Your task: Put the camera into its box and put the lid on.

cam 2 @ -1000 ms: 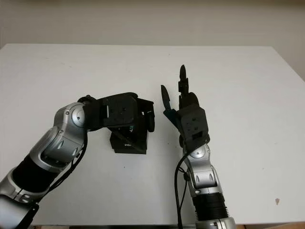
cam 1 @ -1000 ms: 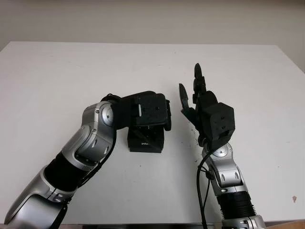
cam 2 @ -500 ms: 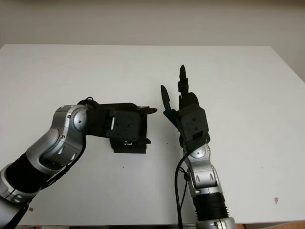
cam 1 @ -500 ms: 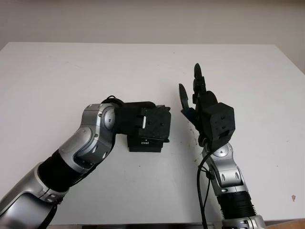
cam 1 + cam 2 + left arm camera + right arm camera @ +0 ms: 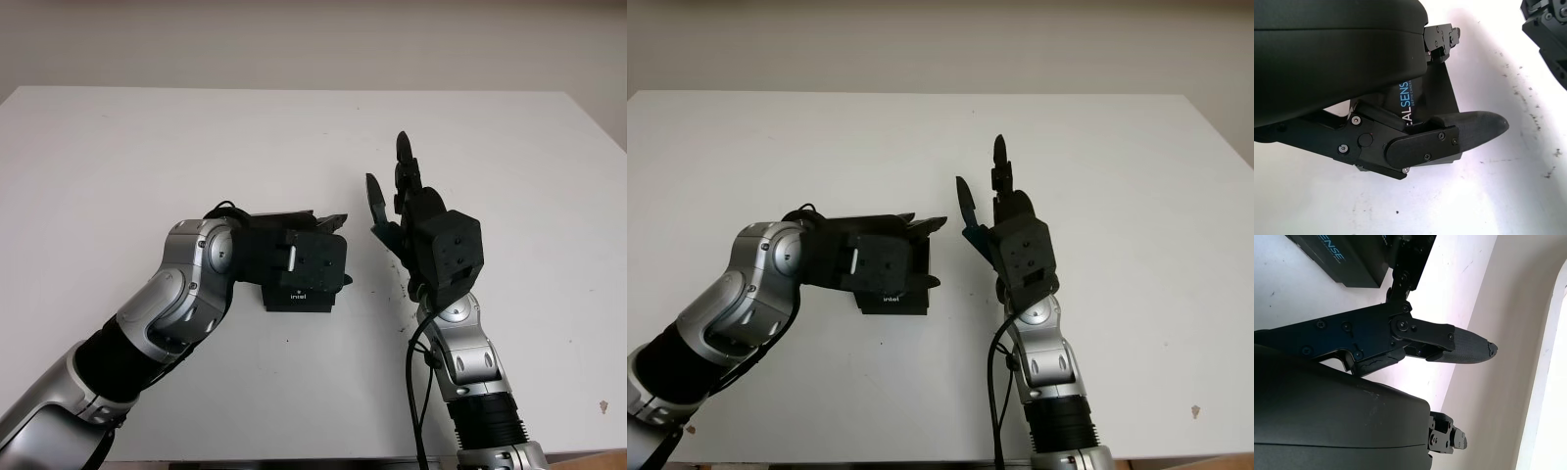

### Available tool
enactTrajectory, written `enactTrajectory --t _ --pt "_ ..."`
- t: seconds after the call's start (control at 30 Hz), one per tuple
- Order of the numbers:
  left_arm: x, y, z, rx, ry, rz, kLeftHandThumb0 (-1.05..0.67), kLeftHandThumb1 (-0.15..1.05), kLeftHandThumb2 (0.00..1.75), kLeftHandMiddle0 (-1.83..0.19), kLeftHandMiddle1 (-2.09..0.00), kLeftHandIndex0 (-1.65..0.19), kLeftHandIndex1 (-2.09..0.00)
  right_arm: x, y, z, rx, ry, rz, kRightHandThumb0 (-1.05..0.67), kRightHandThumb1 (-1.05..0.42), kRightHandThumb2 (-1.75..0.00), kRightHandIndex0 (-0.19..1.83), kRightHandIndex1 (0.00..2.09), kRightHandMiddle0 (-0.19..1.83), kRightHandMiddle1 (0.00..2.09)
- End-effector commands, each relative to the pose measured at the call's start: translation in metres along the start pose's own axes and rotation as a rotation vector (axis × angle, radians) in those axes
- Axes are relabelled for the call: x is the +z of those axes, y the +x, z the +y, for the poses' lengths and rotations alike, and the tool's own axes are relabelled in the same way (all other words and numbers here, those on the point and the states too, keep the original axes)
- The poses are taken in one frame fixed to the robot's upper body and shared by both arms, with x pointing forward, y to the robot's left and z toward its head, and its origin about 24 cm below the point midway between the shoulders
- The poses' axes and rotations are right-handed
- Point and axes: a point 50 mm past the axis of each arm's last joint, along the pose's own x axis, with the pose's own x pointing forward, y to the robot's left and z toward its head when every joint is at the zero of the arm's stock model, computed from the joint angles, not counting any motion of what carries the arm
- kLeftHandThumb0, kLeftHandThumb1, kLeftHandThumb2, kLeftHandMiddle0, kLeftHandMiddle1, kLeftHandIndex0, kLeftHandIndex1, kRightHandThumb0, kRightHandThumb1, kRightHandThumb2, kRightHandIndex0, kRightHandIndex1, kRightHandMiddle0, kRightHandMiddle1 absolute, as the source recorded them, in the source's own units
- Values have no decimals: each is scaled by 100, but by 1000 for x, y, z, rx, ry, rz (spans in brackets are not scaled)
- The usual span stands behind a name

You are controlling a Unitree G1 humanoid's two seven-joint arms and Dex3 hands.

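Mid-surface in the left eye view, black box (image 5: 299,294) lies flat on the white surface (image 5: 118,147), lid apparently on, long axis front-to-back. Left robot hand (image 5: 309,257) sits over its far edge, nearer by far; grip unclear. Right robot hand (image 5: 416,220) stands upright just right of box, holding nothing. Left wrist view: fingers (image 5: 1469,129) lie along the box (image 5: 1425,95), whether they clamp it I cannot tell. Right wrist view: box corner (image 5: 1342,259) beyond thumb (image 5: 1459,345).
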Motion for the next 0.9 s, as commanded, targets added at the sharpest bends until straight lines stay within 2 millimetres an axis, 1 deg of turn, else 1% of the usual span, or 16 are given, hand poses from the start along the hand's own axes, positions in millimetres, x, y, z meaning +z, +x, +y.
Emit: enactTrajectory --t 0.0,0.1,0.3,0.43,0.53,0.63,0.7,0.8,0.87 --pt "-7 0 -13 7 -4 -10 -86 105 72 19 0 19 0 7 1 -3 -11 -5 -31 -75 -105 -56 -13 6 -9 6" --pt "-14 0 -27 51 50 -18 -85 105 73 19 0 19 0 8 1 -4 -14 -5 -34 -76 -105 -56 -13 6 -9 6" --pt "-28 3 -48 115 120 10 -81 105 72 19 0 19 0 9 1 -5 -18 1 -33 -76 -105 -55 -13 5 -10 5" --pt "-38 5 -60 173 202 36 -81 105 72 19 0 19 0 9 1 -5 -18 6 -36 -76 -105 -55 -14 5 -10 5" --pt "-45 8 -67 191 214 53 -80 105 71 19 0 19 0 10 0 -5 -19 11 -36 -75 -105 -55 -14 5 -10 5" --pt "-50 11 -71 184 197 71 -79 105 71 19 0 19 0 10 0 -5 -16 7 -36 -76 -105 -55 -14 5 -10 5" --pt "-53 13 -71 177 172 83 -80 105 74 19 0 19 0 10 0 -6 -15 4 -35 -76 -105 -55 -14 5 -10 5" --pt "-56 15 -69 183 139 91 -81 105 77 19 0 19 0 9 0 -6 -12 11 -35 -75 -105 -55 -14 5 -11 5" --pt "-56 15 -65 202 102 77 -80 105 75 19 0 19 0 9 0 -6 -12 6 -35 -74 -105 -56 -14 5 -10 5"
